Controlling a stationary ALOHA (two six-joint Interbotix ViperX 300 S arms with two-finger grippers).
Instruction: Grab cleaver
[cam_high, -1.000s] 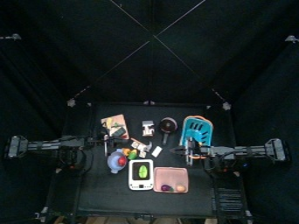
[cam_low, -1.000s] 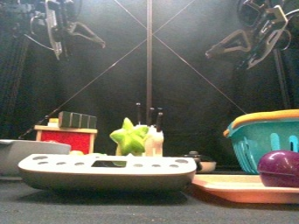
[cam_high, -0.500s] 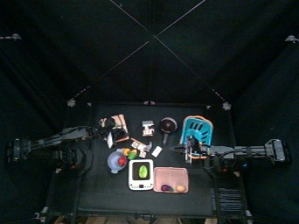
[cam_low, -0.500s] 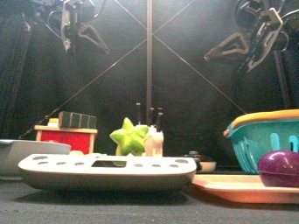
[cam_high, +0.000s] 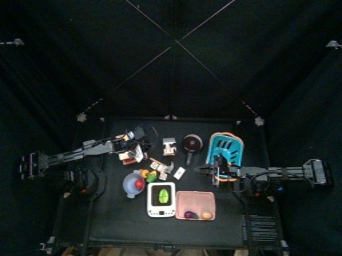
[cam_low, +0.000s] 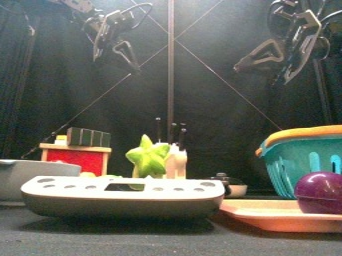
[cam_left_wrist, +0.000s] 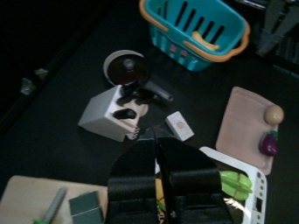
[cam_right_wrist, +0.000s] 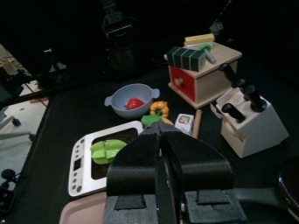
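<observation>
**Left pincer** (cam_left_wrist: 158, 144) – Held high above the worktop (cam_high: 150, 127), on the left side in the front view. The jaws are drawn together, and nothing is seen between them.

**Right pincer** (cam_right_wrist: 162, 131) – Held high on the right side in the front view. The jaws are likewise closed and empty.

**Cleaver** – It cannot be picked out with certainty. Several black handles are seen standing in a white knife block (cam_left_wrist: 117, 114); no blade is visible on them. The block stands near the middle of the worktop, below and ahead of the left pincer and well apart from it.

**Other items**
- A blue basket (cam_left_wrist: 193, 31) is noted beyond the block.
- A pink tray (cam_left_wrist: 251, 127) is noted beside the white scale.
- A white scale (cam_right_wrist: 100, 157), a grey bowl (cam_right_wrist: 131, 99) and a red box (cam_right_wrist: 193, 74) are recorded in the right wrist view.
</observation>
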